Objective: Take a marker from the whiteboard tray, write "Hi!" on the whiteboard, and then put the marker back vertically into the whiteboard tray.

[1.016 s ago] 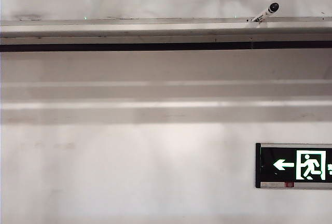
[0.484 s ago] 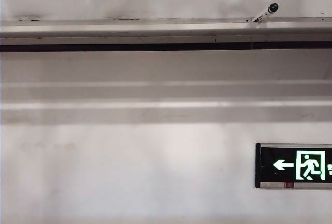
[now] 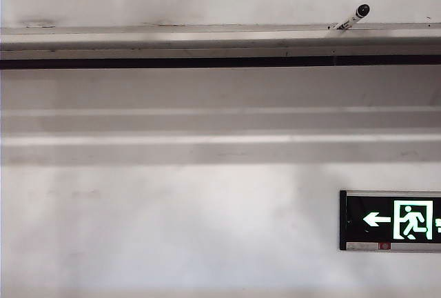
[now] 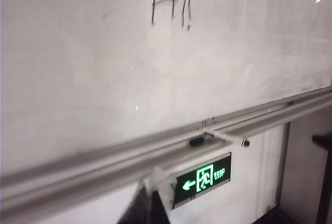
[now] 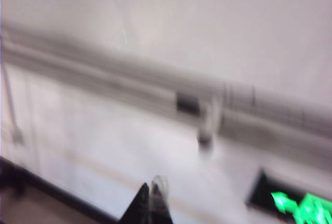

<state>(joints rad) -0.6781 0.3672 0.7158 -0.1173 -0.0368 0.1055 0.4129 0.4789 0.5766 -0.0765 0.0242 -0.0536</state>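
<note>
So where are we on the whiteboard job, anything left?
Looks essentially finished. "Hi!" is written on the whiteboard. The marker sits in the whiteboard tray, lying across it rather than truly upright. Nothing is in hand: the left gripper and right gripper are both shut, empty and away from the tray. Only straightening the marker might remain.

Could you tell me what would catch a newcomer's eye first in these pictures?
Probably the handwritten "Hi!" high on the whiteboard, and the glowing green exit sign on the wall below the whiteboard tray. Next, the marker on the tray toward the right of the exterior view, lying crosswise rather than upright. The left pincer and right pincer, both shut and empty, are away from the board.
</note>
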